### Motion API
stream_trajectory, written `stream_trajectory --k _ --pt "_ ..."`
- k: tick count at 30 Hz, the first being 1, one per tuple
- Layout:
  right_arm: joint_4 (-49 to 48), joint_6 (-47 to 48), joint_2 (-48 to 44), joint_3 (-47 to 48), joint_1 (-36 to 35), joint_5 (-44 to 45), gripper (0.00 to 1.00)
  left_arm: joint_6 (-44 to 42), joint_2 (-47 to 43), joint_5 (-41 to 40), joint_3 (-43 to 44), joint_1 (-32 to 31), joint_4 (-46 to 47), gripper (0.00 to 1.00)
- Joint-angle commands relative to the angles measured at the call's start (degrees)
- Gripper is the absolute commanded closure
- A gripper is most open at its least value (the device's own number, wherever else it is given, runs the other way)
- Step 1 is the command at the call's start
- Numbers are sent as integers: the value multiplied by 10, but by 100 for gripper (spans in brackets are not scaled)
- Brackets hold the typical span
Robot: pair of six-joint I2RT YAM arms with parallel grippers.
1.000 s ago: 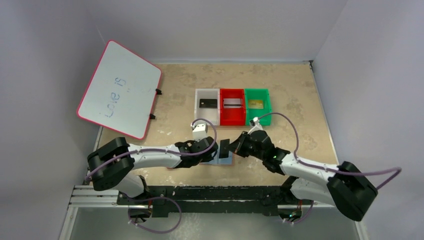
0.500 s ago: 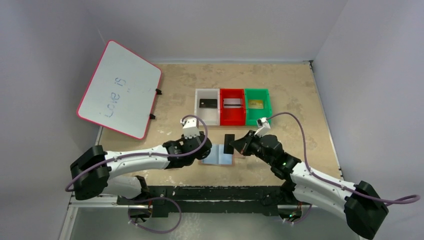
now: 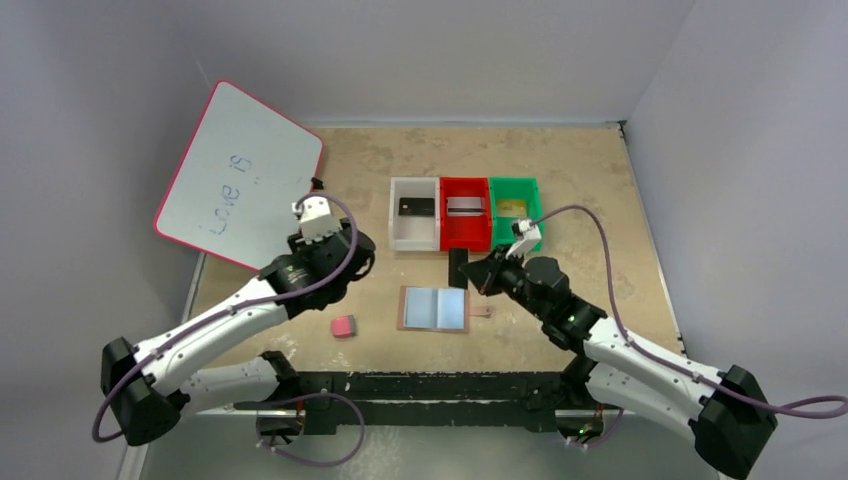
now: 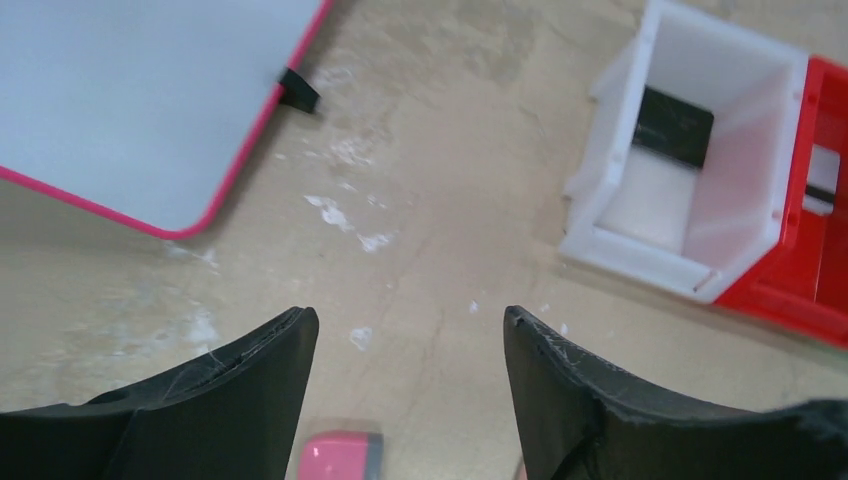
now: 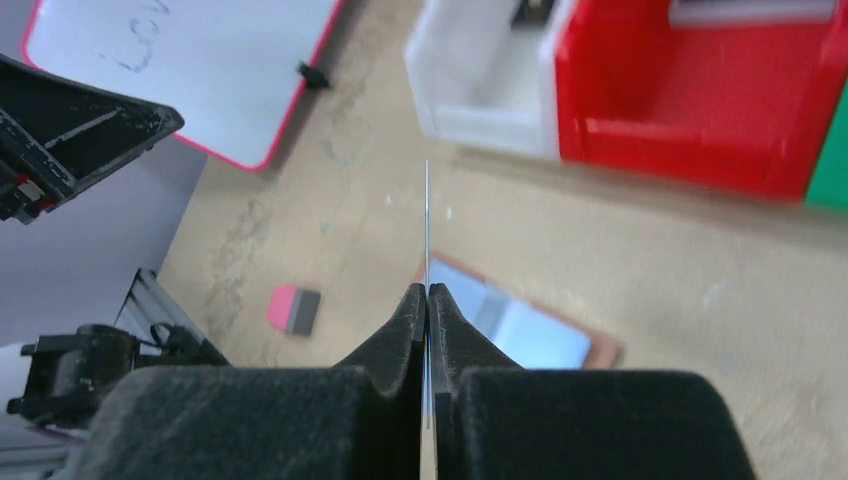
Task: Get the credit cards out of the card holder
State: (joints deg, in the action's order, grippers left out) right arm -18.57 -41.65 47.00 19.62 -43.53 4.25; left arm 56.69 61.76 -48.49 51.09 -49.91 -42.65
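Top external: right gripper [image 3: 474, 273] pinched tight on black card [image 3: 458, 267], long axis near-far, just far of open card holder [image 3: 433, 308]; white bin [image 3: 414, 235] far-left of it. Left gripper [image 4: 408, 335] wide, empty.

My left gripper [image 4: 408, 318] faces free beige tabletop [image 4: 420, 230] between pink-rimmed whiteboard [image 4: 130, 90] and white plastic bin [image 4: 630, 255]; small pink-grey eraser block [image 4: 340, 455] lies just below.

card [image 5: 427, 225] edge-on in the right wrist view, face hidden; pink eraser [image 4: 340, 458] cut by left wrist view's bottom edge
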Motion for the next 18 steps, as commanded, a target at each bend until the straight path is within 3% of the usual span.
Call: stream_trajectory --k 1,7,12,18 --pt "-41 173 29 99 1 33 100 -74 -52 -77 51 41 -66 27" --pt "-48 364 146 200 -1 41 100 -147 -57 -92 41 128 -67 17" --pt "-57 531 224 250 -7 39 100 -178 -92 -20 -16 203 -4 15" --pt "-26 655 311 329 -7 25 100 -162 -97 10 -18 220 -4 14"
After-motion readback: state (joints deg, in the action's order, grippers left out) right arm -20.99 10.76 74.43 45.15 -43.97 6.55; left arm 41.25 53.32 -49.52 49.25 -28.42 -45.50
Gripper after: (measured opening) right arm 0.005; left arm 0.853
